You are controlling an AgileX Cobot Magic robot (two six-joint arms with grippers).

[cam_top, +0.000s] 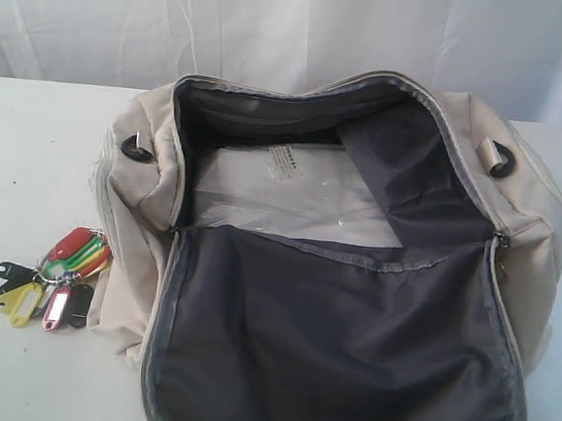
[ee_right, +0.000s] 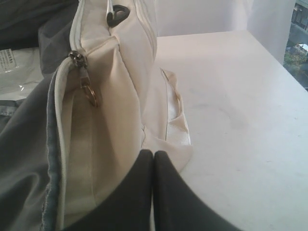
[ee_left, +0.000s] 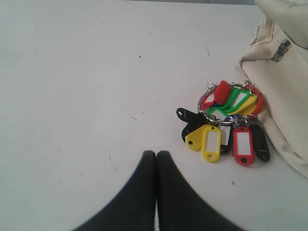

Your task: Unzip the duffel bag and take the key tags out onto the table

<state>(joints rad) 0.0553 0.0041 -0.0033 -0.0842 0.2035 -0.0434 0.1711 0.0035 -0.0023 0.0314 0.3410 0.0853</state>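
Note:
The cream duffel bag (cam_top: 134, 236) lies unzipped on the white table (cam_top: 28, 146), its grey-lined flap (cam_top: 337, 355) folded toward the front. The key tags (cam_top: 54, 276), a bunch in red, yellow, green and black, rest on the table against the bag's left end. In the left wrist view the key tags (ee_left: 226, 120) lie beside the bag (ee_left: 284, 86), apart from my left gripper (ee_left: 156, 155), which is shut and holds nothing. My right gripper (ee_right: 153, 155) is shut and holds nothing, close by the bag's side (ee_right: 120, 96) and its zipper pull (ee_right: 89, 94). Neither gripper shows in the exterior view.
A clear plastic sheet with a printed label (cam_top: 283, 186) lies inside the bag. Black strap rings (cam_top: 138, 147) (cam_top: 500, 157) sit at both ends. A white curtain (cam_top: 279, 21) hangs behind the table. A satin handle (ee_right: 175, 110) spreads on the table at the bag's right side.

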